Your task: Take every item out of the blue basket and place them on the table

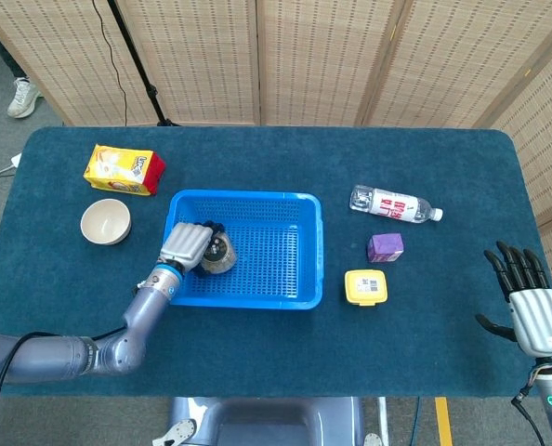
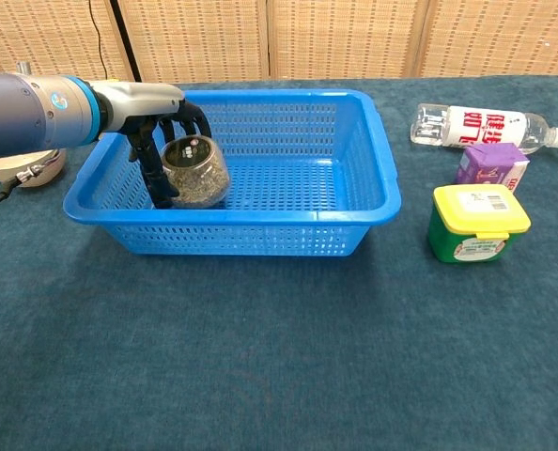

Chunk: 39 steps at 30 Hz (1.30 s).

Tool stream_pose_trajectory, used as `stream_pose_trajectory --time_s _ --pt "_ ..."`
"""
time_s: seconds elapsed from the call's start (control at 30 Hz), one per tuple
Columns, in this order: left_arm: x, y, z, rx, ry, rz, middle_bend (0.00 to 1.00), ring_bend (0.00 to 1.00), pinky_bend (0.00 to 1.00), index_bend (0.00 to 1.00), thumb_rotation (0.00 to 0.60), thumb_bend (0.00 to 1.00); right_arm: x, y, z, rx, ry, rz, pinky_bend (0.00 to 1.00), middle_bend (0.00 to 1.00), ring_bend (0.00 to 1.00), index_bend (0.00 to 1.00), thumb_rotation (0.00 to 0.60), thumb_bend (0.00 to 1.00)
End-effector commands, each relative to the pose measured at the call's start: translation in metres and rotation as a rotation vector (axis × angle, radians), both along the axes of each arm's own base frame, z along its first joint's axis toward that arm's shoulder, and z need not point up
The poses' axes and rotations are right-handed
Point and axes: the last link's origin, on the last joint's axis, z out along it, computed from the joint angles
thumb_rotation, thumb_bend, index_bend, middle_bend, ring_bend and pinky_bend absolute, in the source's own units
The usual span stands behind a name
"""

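Observation:
The blue basket (image 1: 285,295) (image 2: 373,160) stands mid-table. At its left end my left hand (image 1: 187,245) (image 2: 157,127) grips a clear jar of brownish grains with a black lid (image 1: 218,254) (image 2: 195,172), tilted, still low in the basket. No other item shows on the basket's mesh floor. My right hand (image 1: 531,302) hangs open off the table's right front corner, fingers spread, holding nothing; the chest view does not show it.
On the table left of the basket lie a yellow snack pack (image 1: 123,169) and a cream bowl (image 1: 105,222) (image 2: 16,167). To its right are a water bottle (image 1: 395,205) (image 2: 486,127), a purple carton (image 1: 386,247) (image 2: 491,164) and a green tub with yellow lid (image 1: 366,287) (image 2: 477,222).

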Motion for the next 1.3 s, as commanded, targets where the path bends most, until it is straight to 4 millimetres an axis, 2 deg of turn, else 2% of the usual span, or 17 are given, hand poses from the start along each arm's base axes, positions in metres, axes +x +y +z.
stream_pose_trajectory --time_s 0.03,0.17,0.23,0.4,0.5,0.57,0.67,0.73,0.87,0.9,0.93,0.97,1.0,1.03,1.1,1.23,1.3 --pt "0.007 -0.002 0.016 0.032 -0.069 -0.024 0.49 0.48 0.61 0.72 0.600 0.55 0.000 0.000 0.000 0.001 0.000 -0.001 0.00 0.00 0.00 0.00 0.600 0.00" --pt "0.016 -0.008 0.042 0.065 -0.136 -0.066 0.49 0.48 0.61 0.72 0.600 0.55 0.000 0.000 -0.001 0.006 0.000 -0.004 0.00 0.00 0.00 0.00 0.600 0.00" --pt "0.019 -0.016 0.066 0.102 -0.166 -0.105 0.49 0.48 0.61 0.72 0.600 0.55 0.000 0.000 -0.001 0.005 -0.001 -0.002 0.00 0.00 0.00 0.00 0.600 0.00" --pt "0.001 -0.040 0.106 0.143 -0.164 -0.147 0.49 0.48 0.61 0.71 0.600 0.54 0.002 0.001 -0.001 0.004 -0.004 0.004 0.00 0.00 0.00 0.00 0.600 0.00" --pt "-0.023 -0.056 0.123 0.160 -0.140 -0.144 0.49 0.47 0.61 0.71 0.600 0.54 0.004 0.002 -0.002 0.007 -0.008 0.011 0.00 0.00 0.00 0.00 0.600 0.00" --pt "-0.053 -0.072 0.135 0.174 -0.114 -0.109 0.49 0.47 0.61 0.70 0.600 0.54 0.006 0.004 -0.002 0.010 -0.010 0.017 0.00 0.00 0.00 0.00 0.600 0.00" --pt "-0.085 -0.089 0.142 0.182 -0.097 -0.085 0.49 0.47 0.61 0.70 0.600 0.52 0.008 0.005 -0.002 0.015 -0.015 0.022 0.00 0.00 0.00 0.00 0.600 0.00" --pt "-0.118 -0.102 0.142 0.184 -0.061 -0.042 0.49 0.46 0.61 0.69 0.600 0.51 0.009 0.006 -0.002 0.020 -0.019 0.027 0.00 0.00 0.00 0.00 0.600 0.00" --pt "-0.149 -0.113 0.133 0.186 -0.053 0.001 0.48 0.44 0.57 0.67 0.600 0.50 0.010 0.006 -0.002 0.025 -0.022 0.027 0.00 0.00 0.00 0.00 0.600 0.00" --pt "-0.156 -0.115 0.131 0.187 -0.052 0.012 0.45 0.41 0.45 0.64 0.600 0.49 0.010 0.005 -0.002 0.026 -0.021 0.027 0.00 0.00 0.00 0.00 0.600 0.00" --pt "-0.161 -0.116 0.128 0.189 -0.051 0.019 0.36 0.33 0.28 0.58 0.600 0.47 0.010 0.005 -0.001 0.026 -0.020 0.026 0.00 0.00 0.00 0.00 0.600 0.00" --pt "-0.166 -0.117 0.125 0.193 -0.052 0.023 0.27 0.24 0.17 0.51 0.600 0.44 0.009 0.005 -0.001 0.028 -0.018 0.026 0.00 0.00 0.00 0.00 0.600 0.00" --pt "-0.171 -0.118 0.122 0.196 -0.055 0.026 0.13 0.12 0.05 0.34 0.600 0.40 0.009 0.005 -0.001 0.035 -0.013 0.024 0.00 0.00 0.00 0.00 0.600 0.00" --pt "-0.176 -0.120 0.119 0.192 -0.056 0.035 0.03 0.03 0.00 0.17 0.600 0.35 0.007 0.005 -0.001 0.049 -0.009 0.017 0.00 0.00 0.00 0.00 0.600 0.00" --pt "-0.181 -0.124 0.115 0.203 -0.085 0.050 0.00 0.00 0.00 0.01 0.591 0.27 0.006 0.004 0.000 0.056 -0.008 0.010 0.00 0.00 0.00 0.00 0.600 0.00" --pt "-0.185 -0.130 0.117 0.251 -0.114 0.043 0.00 0.00 0.00 0.00 0.524 0.19 0.005 0.004 0.002 0.046 0.003 0.007 0.00 0.00 0.00 0.00 0.600 0.00" --pt "-0.187 -0.136 0.122 0.290 -0.138 0.039 0.00 0.00 0.00 0.00 0.516 0.18 0.006 0.004 0.003 0.039 0.009 0.006 0.00 0.00 0.00 0.00 0.600 0.00"
